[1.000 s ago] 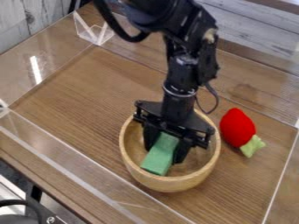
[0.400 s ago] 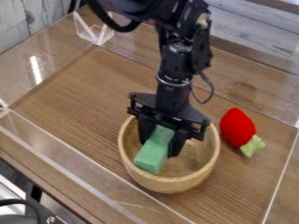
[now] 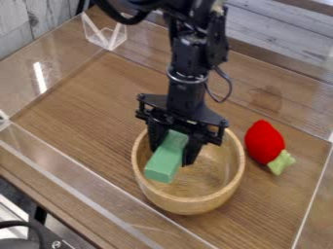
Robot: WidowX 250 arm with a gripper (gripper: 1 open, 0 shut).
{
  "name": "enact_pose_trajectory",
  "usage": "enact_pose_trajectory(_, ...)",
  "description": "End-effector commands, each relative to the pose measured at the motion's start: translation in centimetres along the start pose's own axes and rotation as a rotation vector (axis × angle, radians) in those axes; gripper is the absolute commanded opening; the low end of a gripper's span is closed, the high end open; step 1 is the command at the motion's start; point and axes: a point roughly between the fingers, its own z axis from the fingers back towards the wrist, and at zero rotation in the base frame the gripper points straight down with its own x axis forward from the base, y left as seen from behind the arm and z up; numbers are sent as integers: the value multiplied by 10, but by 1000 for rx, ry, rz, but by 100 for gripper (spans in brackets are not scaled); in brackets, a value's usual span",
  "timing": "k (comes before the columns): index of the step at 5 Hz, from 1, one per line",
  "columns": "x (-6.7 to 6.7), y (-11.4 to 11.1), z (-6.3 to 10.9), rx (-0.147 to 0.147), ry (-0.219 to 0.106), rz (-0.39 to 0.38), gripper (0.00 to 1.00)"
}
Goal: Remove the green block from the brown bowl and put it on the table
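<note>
A green block (image 3: 166,157) hangs tilted over the brown bowl (image 3: 229,190), lifted clear of the bowl's floor and about level with its left rim. My gripper (image 3: 177,146) points straight down and is shut on the green block, its black fingers on either side of the block's upper end. The black arm rises from the gripper toward the top of the view. The bowl sits on the wooden table (image 3: 92,107), near its front edge.
A red strawberry toy (image 3: 266,141) with a green leaf lies on the table right of the bowl. Clear acrylic walls (image 3: 46,68) fence the table on the left and front. A small clear stand (image 3: 104,36) sits at the back left.
The gripper has risen and shifted left with the green block, lifting it from inside the bowl up to rim level. The bowl and the strawberry have stayed put.
</note>
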Motion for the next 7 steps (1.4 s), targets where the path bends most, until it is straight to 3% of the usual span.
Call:
enact_pose_trajectory(1, 9, 7, 19, -20, -59, 15, 0)
enact_pose_trajectory(4, 15, 36, 25, -18, -62, 50, 0)
enact_pose_trajectory(7, 23, 64, 20, -10, -48, 70, 0)
